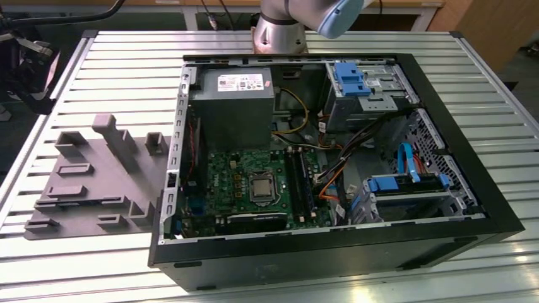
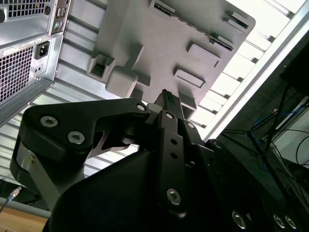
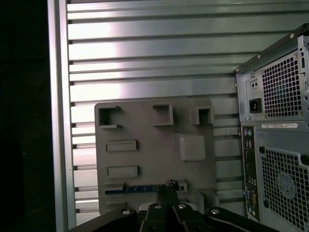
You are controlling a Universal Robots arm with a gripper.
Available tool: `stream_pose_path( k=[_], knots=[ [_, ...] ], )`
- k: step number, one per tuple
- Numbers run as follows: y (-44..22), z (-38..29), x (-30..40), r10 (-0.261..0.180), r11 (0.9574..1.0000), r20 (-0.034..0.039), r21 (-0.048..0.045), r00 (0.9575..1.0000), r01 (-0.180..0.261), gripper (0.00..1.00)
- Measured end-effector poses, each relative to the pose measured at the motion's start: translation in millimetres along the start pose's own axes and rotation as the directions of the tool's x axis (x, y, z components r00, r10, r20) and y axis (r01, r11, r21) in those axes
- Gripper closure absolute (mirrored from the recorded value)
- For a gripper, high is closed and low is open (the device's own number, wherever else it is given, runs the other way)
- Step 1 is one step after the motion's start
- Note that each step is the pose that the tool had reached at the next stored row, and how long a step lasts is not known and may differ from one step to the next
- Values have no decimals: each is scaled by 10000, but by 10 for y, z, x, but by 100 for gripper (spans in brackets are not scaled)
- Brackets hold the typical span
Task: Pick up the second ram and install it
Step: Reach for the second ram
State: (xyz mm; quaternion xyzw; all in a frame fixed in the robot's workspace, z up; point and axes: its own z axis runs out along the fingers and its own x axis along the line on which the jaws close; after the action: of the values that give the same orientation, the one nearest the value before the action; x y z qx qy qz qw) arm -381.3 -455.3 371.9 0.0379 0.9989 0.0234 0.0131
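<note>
Exterior view: open black tower computer case [image 1: 337, 255] lying on its side on the slatted aluminium table [image 1: 110, 76], with the light grey moulded tray [image 1: 93, 183] just beside it on the exterior view's left. Green motherboard [image 1: 227, 183] exposed, long black plastic slot rails [image 1: 301, 180] along its edge, orange and black cables [image 1: 337, 170] close by the rails. Likely hazard at install: snagging a cable, or pressing down with a rail's end clip not open.

First wrist view: black gripper [image 3: 169, 186] hanging above the tray, fingers [image 3: 163, 195] clenched together, nothing between them. Second ram [image 3: 130, 190], a long thin dark memory stick with a bluish edge, apparently sitting edge-up in a tray groove, not grasped. Tips lined up near one end of it, not the middle. Main risks as judged:
- Going down clenched means hitting the stick's top edge, not straddling it.
- Gripping near the end means a tilted stick, jamming in the groove or slipping.
- Thin edge-on target, so a small sideways error means a miss.

Second wrist view: same clenched tips aimed at the tray, raised grey tray blocks [image 2: 203, 50] around the target area. Possible collision of opened fingers with those blocks. Cannot tell the clearance from here.
</note>
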Motion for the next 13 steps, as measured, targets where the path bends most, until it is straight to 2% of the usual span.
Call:
stream_pose_path(
  k=[13],
  knots=[
    [-44, 22, 28, 0, 10000, -1, 1, 10000, 0, 89]
  ],
)
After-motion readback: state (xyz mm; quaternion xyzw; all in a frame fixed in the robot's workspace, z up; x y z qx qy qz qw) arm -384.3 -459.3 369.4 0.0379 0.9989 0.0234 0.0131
